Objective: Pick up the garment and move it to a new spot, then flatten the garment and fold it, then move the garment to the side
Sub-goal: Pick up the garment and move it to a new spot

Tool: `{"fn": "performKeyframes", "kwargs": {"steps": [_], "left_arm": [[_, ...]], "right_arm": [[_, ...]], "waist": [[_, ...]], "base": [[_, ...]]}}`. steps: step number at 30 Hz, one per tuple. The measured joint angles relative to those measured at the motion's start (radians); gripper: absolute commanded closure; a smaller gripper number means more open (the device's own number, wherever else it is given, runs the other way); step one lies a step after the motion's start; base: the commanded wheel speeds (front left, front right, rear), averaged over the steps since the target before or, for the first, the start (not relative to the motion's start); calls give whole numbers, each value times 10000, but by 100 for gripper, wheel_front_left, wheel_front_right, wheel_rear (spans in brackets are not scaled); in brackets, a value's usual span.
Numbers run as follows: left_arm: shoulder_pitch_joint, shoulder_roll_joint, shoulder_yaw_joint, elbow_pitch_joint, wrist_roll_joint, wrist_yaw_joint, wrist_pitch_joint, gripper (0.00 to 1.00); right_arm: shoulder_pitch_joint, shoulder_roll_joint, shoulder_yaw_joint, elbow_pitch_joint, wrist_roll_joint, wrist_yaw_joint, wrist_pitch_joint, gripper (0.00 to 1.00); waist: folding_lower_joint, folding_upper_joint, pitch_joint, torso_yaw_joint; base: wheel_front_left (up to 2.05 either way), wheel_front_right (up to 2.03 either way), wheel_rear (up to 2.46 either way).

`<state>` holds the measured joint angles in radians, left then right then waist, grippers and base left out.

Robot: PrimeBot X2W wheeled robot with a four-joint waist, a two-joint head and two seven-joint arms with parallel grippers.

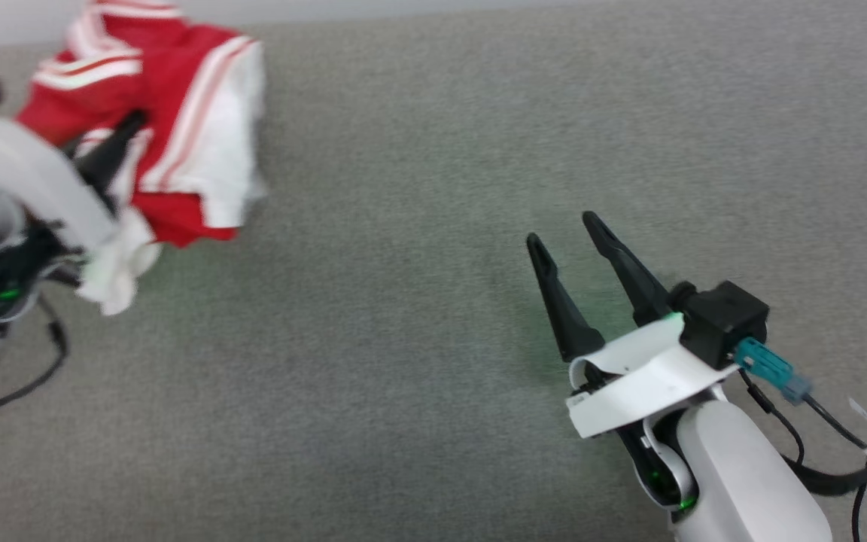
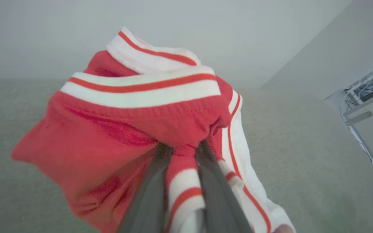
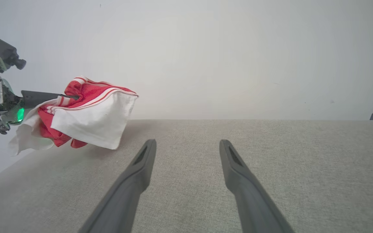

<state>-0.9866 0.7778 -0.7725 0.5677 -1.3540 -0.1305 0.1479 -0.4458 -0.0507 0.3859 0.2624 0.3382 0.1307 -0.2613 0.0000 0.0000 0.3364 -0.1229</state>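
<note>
Fingers of your left end effector are clenched on the garment, with a fold of red cloth and a strip of white-and-red trim squeezed between them. From your left wrist view the jersey bunches over the fingertips. A white band with a red stripe runs across the top, red body fabric sags to the left, and a white sleeve with red lines drops to the right.

In your head view one dark finger pokes into the crumpled, blurred garment at the upper left, and white cloth spills over the pale wrist. Your right wrist view shows the garment dangling from that finger far to the left. A white panel hangs lowest, just over the counter, and you cannot tell whether its bottom corner touches the surface.

Your right end effector is released, its two fingers spread with nothing between them. It hovers over the bare grey counter at the lower right of the head view, well apart from the garment. A black camera block with a teal connector sits on its wrist, and a green light glows lower down. Beyond the counter stands a pale wall. A metal frame with cables shows at the right edge of your left wrist view.
</note>
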Motion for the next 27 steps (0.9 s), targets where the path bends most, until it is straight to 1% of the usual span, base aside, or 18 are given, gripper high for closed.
{"fn": "performKeyframes", "kwargs": {"steps": [4, 9, 12, 15, 17, 20, 22, 27], "left_arm": [[-191, -320, -257, -1041, 61, 61, 326, 100], [-697, -1108, -692, -2167, 380, 566, 838, 100], [-983, -1603, -947, -2403, 550, 828, 1083, 100], [-1138, -2123, -1175, -2420, 548, 882, 1327, 100], [-1209, -2341, -1285, -2314, 625, 911, 1346, 100], [-1165, -2472, -1383, -1889, 656, 922, 1289, 100], [-1019, -2431, -1494, -1436, 679, 886, 1304, 100], [-781, -1870, -1996, -109, 1523, 593, 1064, 100]], "right_arm": [[349, 0, -295, -293, 242, 0, 2, 0], [547, -8, -591, -704, 541, 0, 0, 0], [670, -4, -681, -932, 780, 0, -2, 0], [688, -8, -779, -1116, 928, 0, -2, 0], [765, -6, -807, -1214, 1001, 0, -21, 0], [891, -10, -763, -1304, 1160, 0, -25, 0], [890, -4, -757, -1419, 1275, 0, -25, 0], [1045, -8, -763, -1547, 1375, 0, -27, 0]], "waist": [[0, 0, -156, -266], [0, 0, -216, -715], [0, 0, -181, -1049], [0, 0, -100, -1404], [0, 0, -31, -1645], [0, 0, 76, -2018], [0, 0, 140, -2278], [0, 0, 271, -2863]], "base": [[0, 0, 0], [0, 0, 0], [0, 0, 0], [0, 0, 0], [0, 0, 0], [0, 0, 0], [0, 0, 0], [0, 0, 0]]}}
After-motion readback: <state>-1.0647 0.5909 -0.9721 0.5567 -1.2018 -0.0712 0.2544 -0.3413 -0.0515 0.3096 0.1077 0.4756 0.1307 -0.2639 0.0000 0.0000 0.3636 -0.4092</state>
